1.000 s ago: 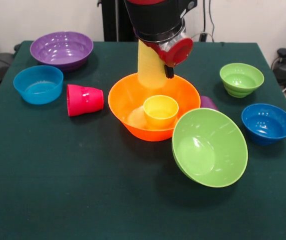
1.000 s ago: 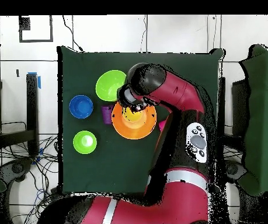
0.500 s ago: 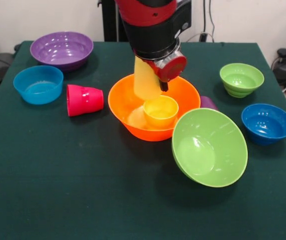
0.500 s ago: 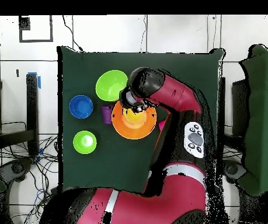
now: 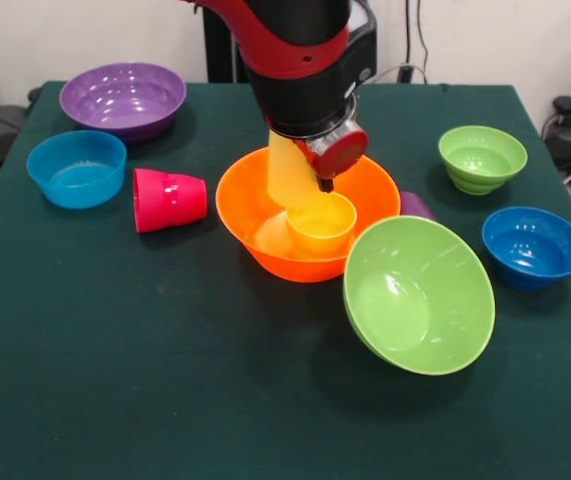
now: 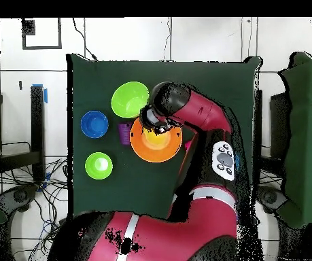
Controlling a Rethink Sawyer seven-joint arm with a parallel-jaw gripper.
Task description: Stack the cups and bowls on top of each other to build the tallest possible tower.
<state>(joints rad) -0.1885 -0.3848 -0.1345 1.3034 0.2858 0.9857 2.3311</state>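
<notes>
Pale yellow cup point(image 5: 291, 170), grasped by the tool point(image 5: 317, 178), should lower straight and centred into the yellow-orange cup point(image 5: 321, 223) before release.

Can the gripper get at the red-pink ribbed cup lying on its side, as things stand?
Probably not right now: the gripper is shut on the pale yellow ribbed cup over the large orange bowl. The red-pink cup itself lies apart, nothing over it.

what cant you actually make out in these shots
- Gripper, front view: the wrist hides the jaws, so the grip on the pale yellow cup is unclear.
- Purple cup, front view: mostly behind the large green bowl.
- Overhead view: the arm covers the red-pink cup, purple bowl and light blue bowl.
</notes>
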